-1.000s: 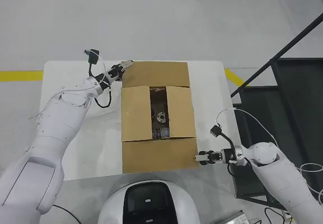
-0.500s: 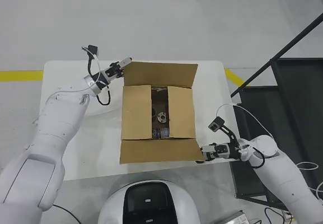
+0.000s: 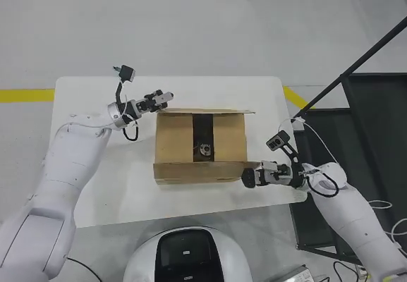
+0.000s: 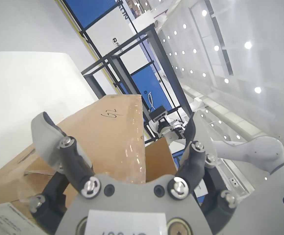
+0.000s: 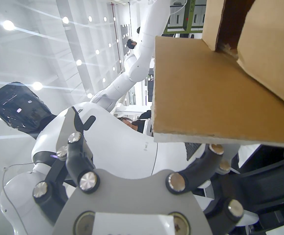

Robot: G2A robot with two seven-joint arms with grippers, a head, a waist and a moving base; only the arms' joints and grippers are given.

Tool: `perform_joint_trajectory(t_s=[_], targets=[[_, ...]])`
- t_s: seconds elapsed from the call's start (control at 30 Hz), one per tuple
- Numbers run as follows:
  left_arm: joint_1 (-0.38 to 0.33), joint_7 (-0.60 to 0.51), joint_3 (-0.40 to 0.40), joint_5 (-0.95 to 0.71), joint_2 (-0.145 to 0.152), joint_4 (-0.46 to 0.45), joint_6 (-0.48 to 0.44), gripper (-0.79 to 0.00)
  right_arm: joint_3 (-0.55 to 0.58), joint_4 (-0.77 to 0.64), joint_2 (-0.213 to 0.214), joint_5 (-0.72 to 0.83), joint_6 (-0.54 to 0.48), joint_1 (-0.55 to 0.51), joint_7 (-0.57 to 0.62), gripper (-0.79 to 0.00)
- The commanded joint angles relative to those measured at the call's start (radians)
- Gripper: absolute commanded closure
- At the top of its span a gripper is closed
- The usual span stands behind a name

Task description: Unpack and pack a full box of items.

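Note:
The cardboard box (image 3: 171,141) stands mid-table with its two side flaps folded in. Through the slot between them I see items (image 3: 203,148). The far flap (image 3: 203,111) and the near flap (image 3: 199,173) both stand nearly upright. My left gripper (image 3: 164,98) is at the far left corner, open, and the far flap (image 4: 112,128) sits between its spread fingers (image 4: 43,128). My right gripper (image 3: 247,177) is at the near right corner, open. The near flap (image 5: 205,94) crosses in front of it and hides one finger; the other finger (image 5: 73,133) is bare.
The white table (image 3: 104,183) has bare room left of the box and a narrow strip to its right. A black metal rack (image 3: 372,106) stands just beyond the table's right edge, near the right arm.
Both end flaps lay flat outward a second ago and now stand upright. The left gripper has swung in over the far corner, and the right gripper has risen.

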Motion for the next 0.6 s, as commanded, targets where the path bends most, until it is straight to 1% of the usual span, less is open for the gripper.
perform_joint_trajectory(t_s=[0.0,0.13,0.27,0.47,0.57], targets=[[0.025,-0.019,0.0,0.019,0.017,-0.058,0.019,-0.785,-0.005,0.014,-0.005,-0.037,-0.037,0.019,-0.042,-0.785],[0.069,-0.054,0.003,0.062,0.049,-0.15,0.055,-0.785,-0.019,0.026,-0.014,-0.13,-0.079,0.049,-0.14,-0.785],[0.107,-0.087,0.004,0.09,0.08,-0.221,0.088,-0.785,-0.022,0.026,-0.02,-0.208,-0.111,0.066,-0.219,-0.785],[0.144,-0.109,0.001,0.109,0.118,-0.294,0.11,-0.785,-0.013,0.022,-0.025,-0.324,-0.153,0.093,-0.31,-0.785],[0.155,-0.115,0.001,0.106,0.132,-0.315,0.116,-0.785,-0.019,0.018,-0.028,-0.379,-0.144,0.11,-0.36,-0.785]])
